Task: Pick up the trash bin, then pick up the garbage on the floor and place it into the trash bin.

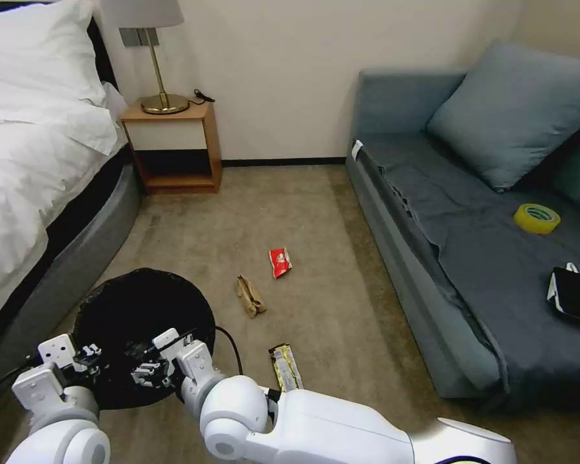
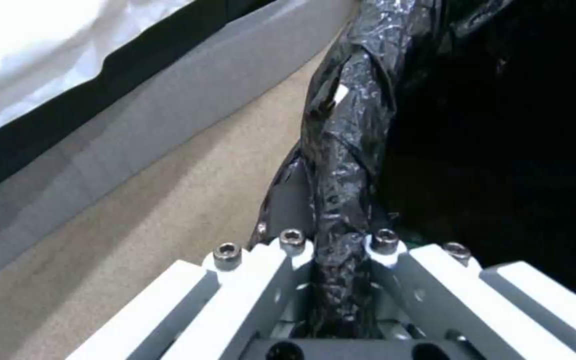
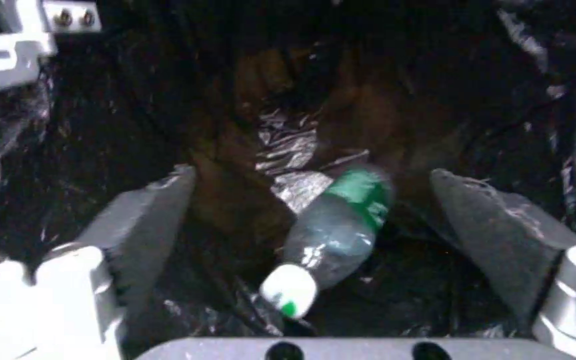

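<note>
— Where do we have the round trash bin lined with crinkly black plastic (image 1: 135, 309)?

— Held up above the carpet beside the bed, right in front of us. Our left gripper (image 2: 338, 250) sits on its near rim, jaws pressed together on the bunched black bag edge, one on each side of the fold.

— And the small clear bottle with the green label (image 3: 331, 232)?

— Lying on its side at the bottom of the bin, white cap towards the wrist camera. Our right gripper (image 3: 315, 220) hangs over the bin's mouth with jaws spread wide, the bottle below and between them, touching neither (as far as we can tell).

— What lies outside?

— The red snack packet (image 1: 280, 262), the crumpled tan paper wrapper (image 1: 251, 297) near it, and the long yellow-brown wrapper (image 1: 285, 367) close to our right arm, all on the floor, apart from the bin.
</note>
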Controlling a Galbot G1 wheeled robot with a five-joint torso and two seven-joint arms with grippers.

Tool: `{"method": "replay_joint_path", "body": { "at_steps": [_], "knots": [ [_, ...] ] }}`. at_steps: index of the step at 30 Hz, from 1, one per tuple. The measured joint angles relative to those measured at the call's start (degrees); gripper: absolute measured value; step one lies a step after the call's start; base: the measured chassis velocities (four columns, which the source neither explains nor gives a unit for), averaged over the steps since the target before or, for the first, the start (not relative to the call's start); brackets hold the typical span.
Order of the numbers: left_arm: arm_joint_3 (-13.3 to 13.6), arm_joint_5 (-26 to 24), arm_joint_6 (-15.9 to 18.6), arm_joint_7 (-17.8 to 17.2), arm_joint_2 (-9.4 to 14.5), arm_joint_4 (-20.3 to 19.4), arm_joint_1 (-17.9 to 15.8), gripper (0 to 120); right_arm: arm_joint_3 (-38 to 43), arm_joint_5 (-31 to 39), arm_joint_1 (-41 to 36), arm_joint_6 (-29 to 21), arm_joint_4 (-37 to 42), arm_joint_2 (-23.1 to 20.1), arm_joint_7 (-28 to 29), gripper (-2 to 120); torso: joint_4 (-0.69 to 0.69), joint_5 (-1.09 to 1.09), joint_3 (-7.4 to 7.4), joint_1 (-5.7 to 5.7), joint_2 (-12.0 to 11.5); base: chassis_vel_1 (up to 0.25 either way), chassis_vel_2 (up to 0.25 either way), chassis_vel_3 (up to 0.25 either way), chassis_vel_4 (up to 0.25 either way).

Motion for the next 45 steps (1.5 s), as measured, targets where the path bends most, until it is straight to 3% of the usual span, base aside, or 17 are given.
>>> {"method": "replay_joint_path", "body": {
  "at_steps": [8, 11, 15, 17, 18, 20, 23, 28, 31, 37, 45],
  "knots": [
    [-0.9, -0.4, 0.0, 0.0, 0.5, 1.4, -0.5, 2, 9.3, -5.1, 1.2, -0.5, 5.6, -3.1, -0.8, 100, 0.0, 0.0, 0.0, 0.0, 0.0, 0.0, 0.0, 0.0, 0.0],
    [-1.4, -0.9, -0.2, 0.1, 0.7, 1.9, -0.6, 2, 17.0, -9.3, 1.8, -1.4, 7.3, -6.7, -2.2, 100, 0.0, 0.01, 0.0, 0.0, 0.0, 0.0, 0.0, 0.0, 0.0],
    [-1.8, -1.4, -0.3, 0.1, 1.0, 2.3, -0.6, 2, 20.8, -10.5, 1.9, -2.3, 6.9, -10.1, -3.0, 100, 0.0, 0.02, 0.0, 0.0, 0.0, 0.0, 0.0, 0.0, 0.0],
    [-2.3, -2.1, -0.4, 0.1, 1.3, 2.4, -0.8, 2, 21.7, -8.7, 1.6, -3.9, 5.2, -14.7, -3.2, 100, 0.01, 0.02, 0.0, 0.0, 0.0, 0.0, 0.0, 0.0, 0.0],
    [-2.3, -2.1, -0.4, 0.1, 1.3, 2.4, -0.8, 2, 21.7, -8.7, 1.6, -3.9, 5.2, -14.7, -3.2, 100, 0.01, 0.02, 0.0, 0.0, 0.0, 0.0, 0.0, 0.0, 0.0],
    [-2.9, -2.6, -0.4, 0.1, 1.5, 2.4, -0.8, 2, 20.6, -3.7, 0.6, -6.4, 3.3, -20.0, -3.1, 100, -0.02, 0.01, 0.0, 0.0, 0.0, 0.0, 0.0, 0.0, 0.0],
    [-3.5, -3.2, -0.4, 0.4, 1.5, 2.1, -0.8, 2, 16.5, 2.7, -0.4, -10.0, 1.0, -23.5, -2.8, 100, -0.03, 0.02, 0.0, 0.0, 0.0, 0.0, 0.0, 0.0, 0.0],
    [-4.0, -3.6, -0.4, 0.4, 1.5, 2.0, -0.7, 2, 10.7, 6.6, -0.1, -11.2, -4.2, -23.3, -2.5, 100, 0.0, 0.02, 0.0, 0.0, 0.0, 0.0, 0.0, 0.0, 0.0],
    [-4.1, -3.6, -0.7, 0.4, 1.3, 2.1, -0.5, 2, 5.5, 8.5, 1.7, -11.0, -11.3, -20.9, -2.9, 100, 0.0, 0.0, 0.0, 0.0, 0.0, 0.0, 0.0, 0.0, 0.0],
    [-4.5, -3.9, -1.0, 0.4, 1.2, 2.5, -0.6, 2, 0.8, 7.6, 3.2, -9.2, -20.3, -15.5, -4.3, 100, 0.01, 0.0, 0.0, 0.0, 0.0, 0.0, 0.0, 0.0, 0.0],
    [-5.0, -4.2, -1.2, 0.5, 1.2, 2.9, -0.6, 2, -2.1, 5.2, 3.3, -7.4, -25.4, -13.0, -5.6, 100, 0.01, -0.01, 0.0, 0.0, 0.0, 0.0, 0.0, 0.0, 0.0]
  ]
}}
